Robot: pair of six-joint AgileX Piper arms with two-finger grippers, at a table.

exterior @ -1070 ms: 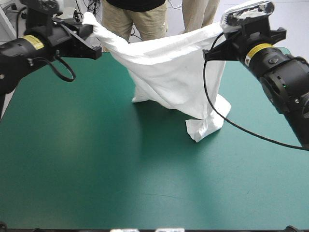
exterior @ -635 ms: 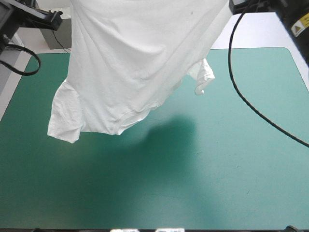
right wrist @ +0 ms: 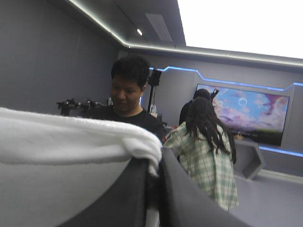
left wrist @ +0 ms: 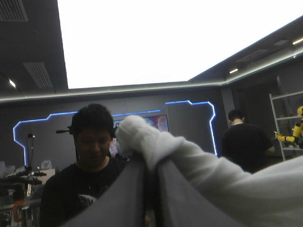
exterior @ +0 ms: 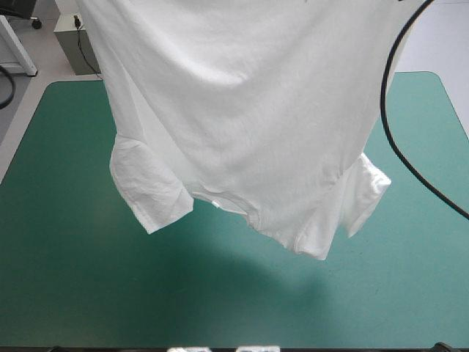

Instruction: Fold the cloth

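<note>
Hanging: T-shirt point(exterior: 242, 117), spread wide in the air above the counter point(exterior: 66, 286), clear of its teal-green cover; the top edge runs out of the high view.
Lowest parts: a sleeve point(exterior: 150, 194) toward the counter's left edge, another point(exterior: 364, 192) toward its right; a shadow point(exterior: 242, 286) lies on the cover beneath.
High view only: the full drape and the counter.
Left end effector point(left wrist: 150, 163): seen only in its own wrist view; black fingers point(left wrist: 118, 198) all but together, clamped on a bunched white fold that bulges past the tips.
Right end effector point(right wrist: 154, 165): seen only in its own wrist view; fingers pinched on a rolled white edge, with cloth stretching off to one side.
Wrist views: look level into the room.
</note>
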